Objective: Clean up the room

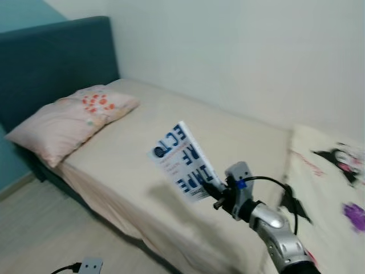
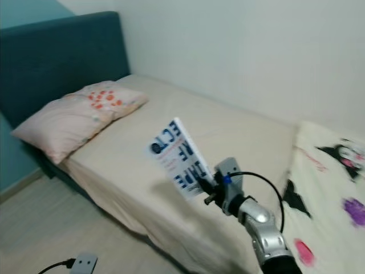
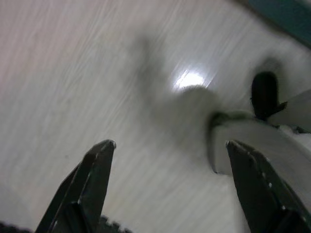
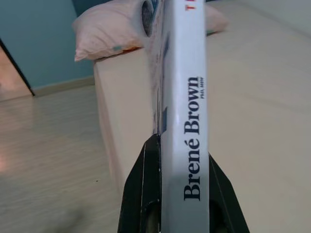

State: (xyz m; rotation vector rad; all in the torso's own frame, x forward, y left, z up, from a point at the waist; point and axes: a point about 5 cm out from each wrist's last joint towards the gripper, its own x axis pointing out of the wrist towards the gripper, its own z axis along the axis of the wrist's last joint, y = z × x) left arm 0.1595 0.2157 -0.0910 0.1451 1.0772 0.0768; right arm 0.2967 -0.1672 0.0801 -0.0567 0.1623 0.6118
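Observation:
My right gripper (image 1: pixel 215 191) is shut on a white book (image 1: pixel 183 163) with blue lettering, holding it in the air above the near side of the bed (image 1: pixel 171 148). In the right wrist view the book's white spine (image 4: pixel 187 97) stands between the two black fingers (image 4: pixel 146 194), with the bed and pillow beyond. My left gripper (image 3: pixel 170 165) hangs open over pale wood floor, nothing between its fingers (image 3: pixel 92 179).
A pink pillow (image 1: pixel 68 120) lies at the head of the bed by the teal headboard (image 1: pixel 51 63). A cream blanket with cartoon prints (image 1: pixel 336 188) covers the bed's right end. The grey-white piece with a black cord (image 1: pixel 85 266) is my left arm's wrist camera mount.

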